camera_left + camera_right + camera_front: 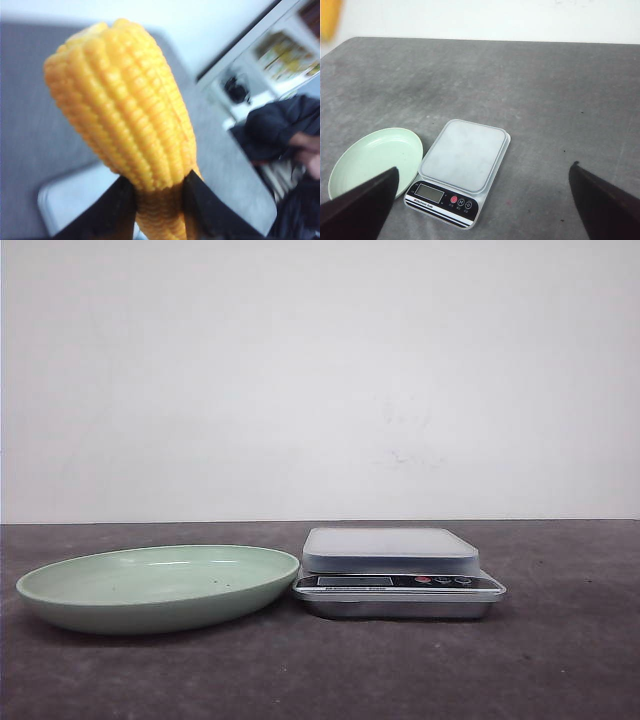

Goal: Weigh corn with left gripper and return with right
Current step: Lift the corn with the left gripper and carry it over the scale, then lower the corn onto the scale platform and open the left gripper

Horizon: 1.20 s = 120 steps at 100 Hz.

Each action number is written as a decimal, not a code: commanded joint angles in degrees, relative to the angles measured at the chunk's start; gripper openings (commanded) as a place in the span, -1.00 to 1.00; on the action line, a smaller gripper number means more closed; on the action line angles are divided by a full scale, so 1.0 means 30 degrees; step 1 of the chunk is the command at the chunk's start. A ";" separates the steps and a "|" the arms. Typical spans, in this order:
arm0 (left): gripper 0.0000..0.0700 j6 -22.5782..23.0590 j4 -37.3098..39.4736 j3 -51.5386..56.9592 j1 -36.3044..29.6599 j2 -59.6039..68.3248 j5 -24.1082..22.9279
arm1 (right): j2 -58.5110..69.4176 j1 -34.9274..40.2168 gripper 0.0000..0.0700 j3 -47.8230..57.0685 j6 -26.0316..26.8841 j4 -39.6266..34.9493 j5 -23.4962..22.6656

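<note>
Grey table (545,100), left tool (159,200) clamping corn (125,100), right tool (482,200) spread wide

The left claw (159,202) is closed tight on the corn (122,105). The right claw (485,200) has its two fingers spread wide apart, holding nothing.

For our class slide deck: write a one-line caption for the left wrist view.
Left gripper clamps yellow corn above the scale.
</note>
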 commanded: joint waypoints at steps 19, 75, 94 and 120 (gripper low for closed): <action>-1.00 0.0372 -0.0248 0.0940 -0.0488 0.1180 -0.0546 | 0.0073 0.0087 1.00 0.0182 0.0678 0.0525 0.0073; -1.00 -0.0262 -0.2142 0.0940 -0.3315 0.9661 -0.1049 | 0.0226 0.0328 1.00 0.0182 0.0736 0.0488 0.0066; -1.00 -0.0306 -0.2528 0.0940 -0.4095 1.1730 -0.1574 | 0.0197 0.0328 1.00 0.0182 0.0743 -0.0248 0.0066; -0.60 -0.0357 -0.2492 0.0947 -0.4517 1.2131 -0.3344 | 0.0197 0.0328 1.00 0.0182 0.0729 -0.1115 0.0066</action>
